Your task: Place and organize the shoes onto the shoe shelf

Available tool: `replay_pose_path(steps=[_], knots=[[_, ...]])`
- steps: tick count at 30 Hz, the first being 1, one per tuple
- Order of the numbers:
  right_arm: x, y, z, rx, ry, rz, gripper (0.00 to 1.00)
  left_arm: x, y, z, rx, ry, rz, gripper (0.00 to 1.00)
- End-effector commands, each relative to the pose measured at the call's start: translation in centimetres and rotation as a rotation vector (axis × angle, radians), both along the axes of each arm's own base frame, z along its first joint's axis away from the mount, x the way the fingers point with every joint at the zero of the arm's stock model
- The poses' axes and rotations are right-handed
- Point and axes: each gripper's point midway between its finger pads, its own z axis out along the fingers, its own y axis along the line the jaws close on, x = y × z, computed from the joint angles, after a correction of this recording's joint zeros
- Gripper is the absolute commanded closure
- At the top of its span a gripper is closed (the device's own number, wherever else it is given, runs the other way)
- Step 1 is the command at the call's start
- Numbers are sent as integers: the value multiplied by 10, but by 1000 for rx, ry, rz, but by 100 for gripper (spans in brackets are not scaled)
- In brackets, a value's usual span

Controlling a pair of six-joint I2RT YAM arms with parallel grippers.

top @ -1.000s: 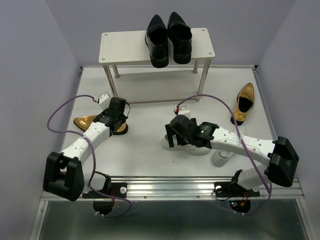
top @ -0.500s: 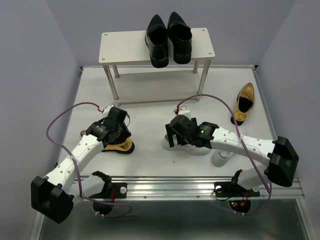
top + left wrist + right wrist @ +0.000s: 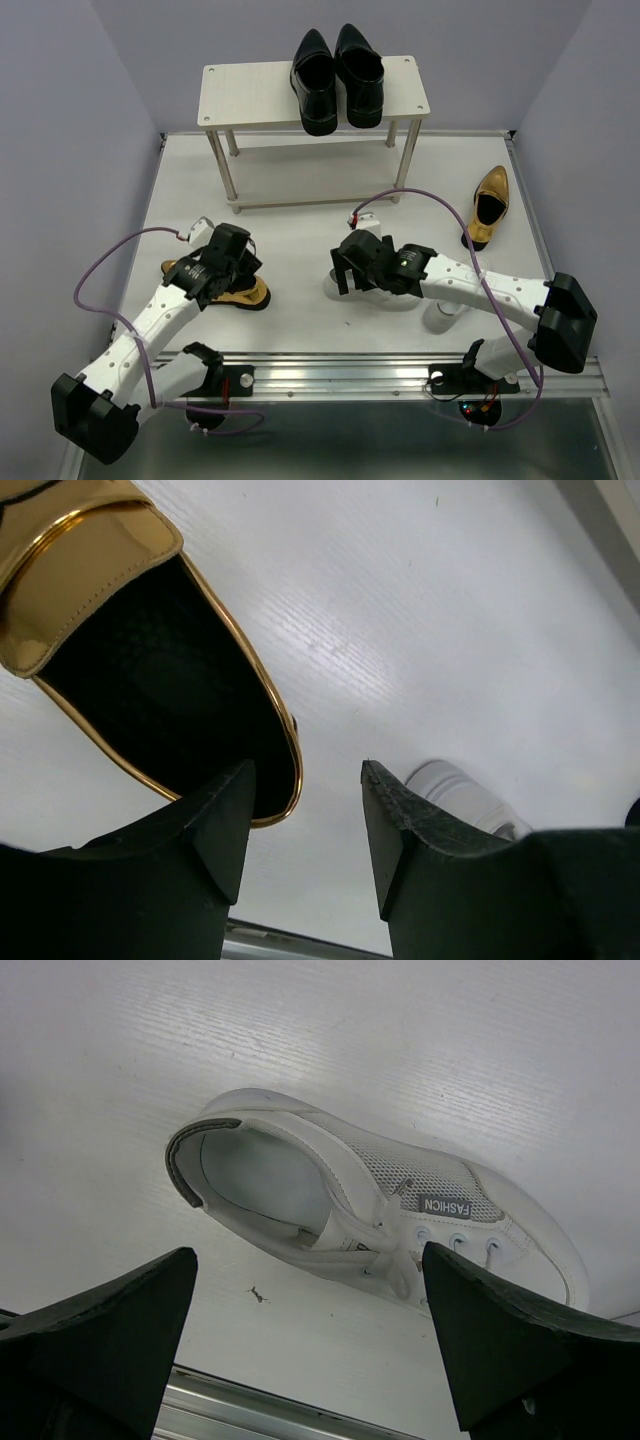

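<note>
The shoe shelf stands at the back with the two black shoes side by side on its top board. One gold loafer lies on the table at the near left. My left gripper hovers open over its heel, the heel rim just inside the left finger. A second gold loafer lies at the far right. My right gripper stands wide open above a white sneaker. Another white sneaker is mostly hidden under the right arm.
A metal rail runs along the table's near edge. Purple cables loop off both arms. Lilac walls close in the table on the left, right and back. A white sneaker heel shows right of the left fingers.
The left gripper carried the gold loafer nearer and to the right, set it on the table and opened its jaws. The right arm has not moved.
</note>
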Motion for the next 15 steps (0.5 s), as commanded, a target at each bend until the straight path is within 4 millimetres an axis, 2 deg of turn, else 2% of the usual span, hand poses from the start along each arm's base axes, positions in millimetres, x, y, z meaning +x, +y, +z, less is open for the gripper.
replay_pose_path(steps=[1,6,8,10,12,14,15], knots=[[9,10,22,60,-54,1,0,23,13,6,15,-61,184,43],[9,8,23,58,-61,-1,0,27,30,-7,110,21,318,43],[8,7,22,56,-60,2,0,35,28,-11,137,38,331,40],[8,8,21,52,-59,7,0,39,26,-18,158,67,332,33],[8,7,21,50,-60,7,0,38,26,-27,163,94,350,32],[8,6,22,50,-63,5,0,34,27,-41,170,123,360,35],[9,6,22,49,-66,6,0,35,27,-45,164,122,365,43]])
